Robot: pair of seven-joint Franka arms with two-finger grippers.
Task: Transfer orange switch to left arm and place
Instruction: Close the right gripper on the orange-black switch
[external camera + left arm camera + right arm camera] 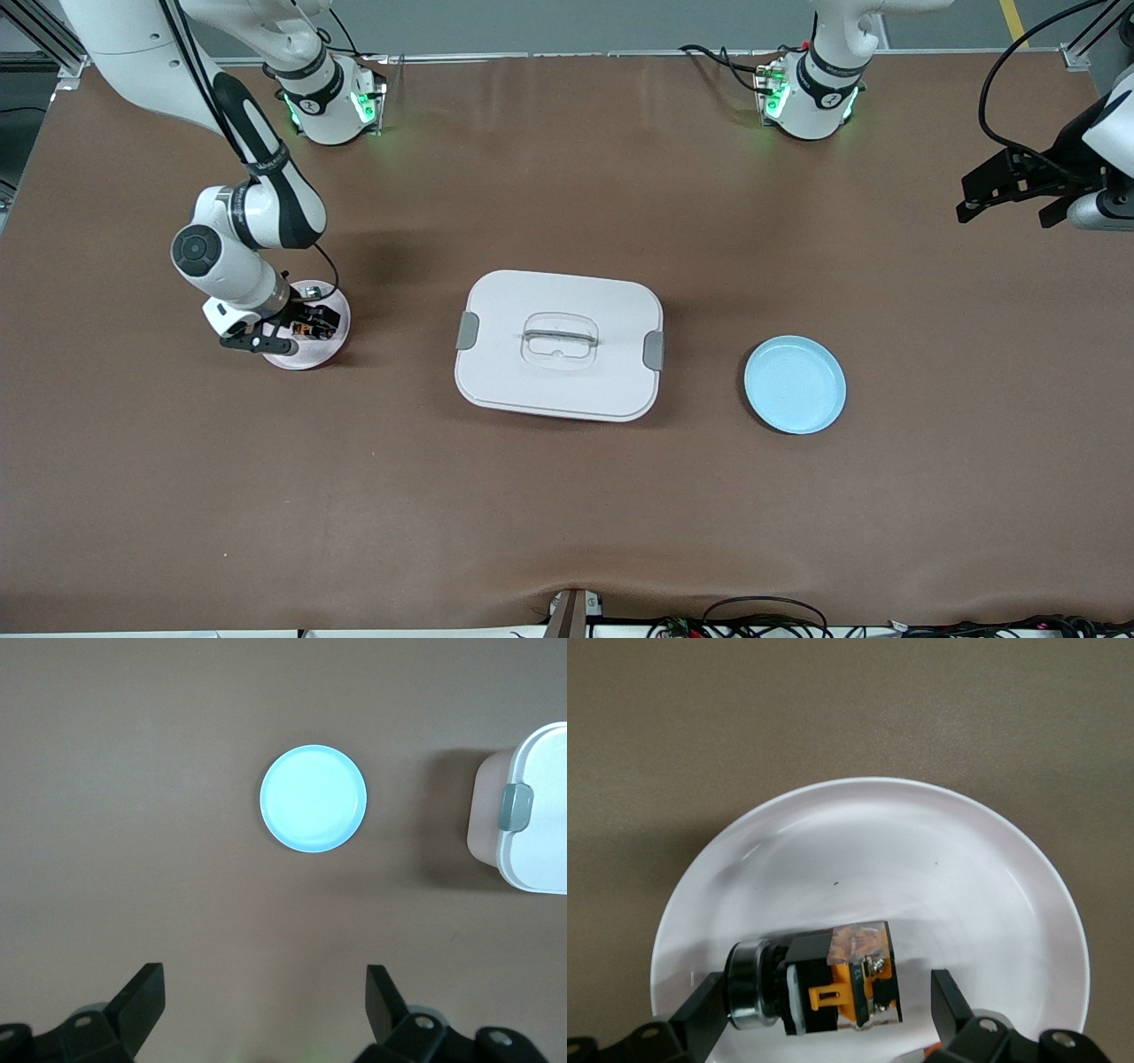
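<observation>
Right gripper (297, 335) lowered into the pink plate (330, 297) at the right arm's end of the table, jaws spread wide, gripping nothing; orange switch (824, 981) lying on its side in the plate, directly between the two fingers (704, 1005), a gap visible on one side only in the right wrist view, no contact to be made out; silver round cap of the switch turned toward one finger, orange and clear block toward the other.

Toward the table's middle from that gripper, the box (560, 344), white, lid on, grey clips at both short ends, clear recessed handle on top; standing between the two plates, well apart from both grippers.

Farther toward the left arm's end, blue plate (795, 384), bare, resting on the brown table (567, 514), near the box but not touching it.

Left gripper (1010, 186) held high in the air over the table's edge at the left arm's end, waiting, jaws wide apart, holding nothing; in the left wrist view, blue plate (313, 798) seen below and ahead of the spread fingers (142, 1001), one clipped end of the box (523, 806) off to one side.
</observation>
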